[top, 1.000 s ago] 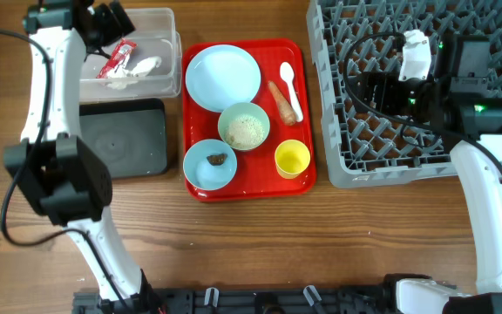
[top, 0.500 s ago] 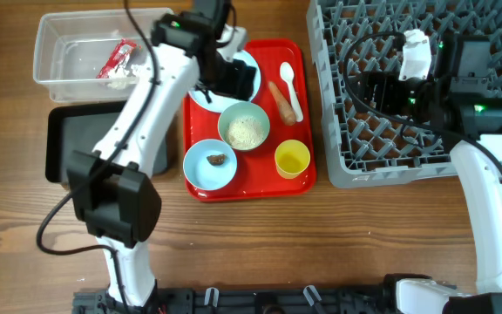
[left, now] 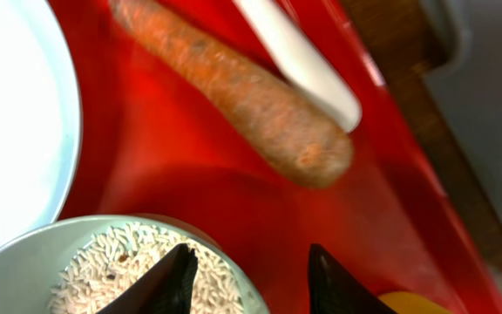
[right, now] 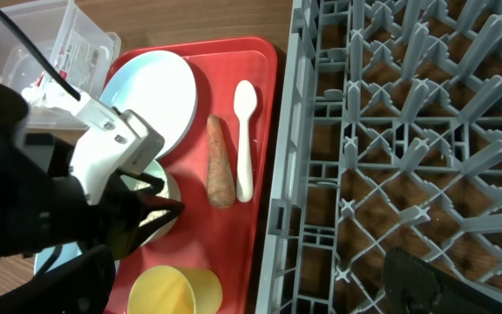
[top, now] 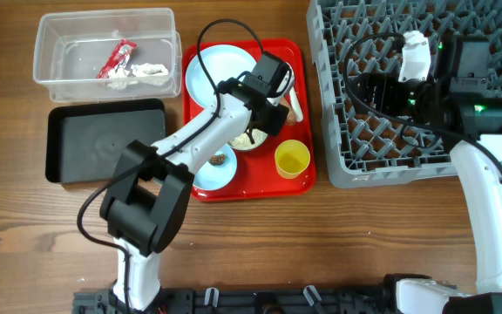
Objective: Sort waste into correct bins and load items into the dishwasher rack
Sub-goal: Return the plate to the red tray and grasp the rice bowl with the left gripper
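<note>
The left gripper (left: pixel 249 281) hangs low over the red tray (left: pixel 155 166) with its jaws open, at the edge of the bowl of rice (left: pixel 94 266). The orange-brown stick (left: pixel 234 96) lies near, beside the white spoon (left: pixel 308 65). The right gripper (top: pixel 369 87) is above the grey rack (top: pixel 356 148); its jaws are wide open. The red wrapper (top: pixel 116 59) and the tissue (top: pixel 144 70) lie in the clear tub (top: pixel 68 45).

Red snack wrapper (top: pixel 116 59) and crumpled white tissue (top: pixel 144 71) inside clear tub (top: pixel 169 26), black tray (top: pixel 103 144) just beside it, carrot-like stick (left: pixel 234 96) lying flat alongside white spoon (left: pixel 299 61), rice grains (left: pixel 129 262) in pale blue bowl (left: pixel 11 279), yellow cup (top: pixel 292 160) upright
</note>
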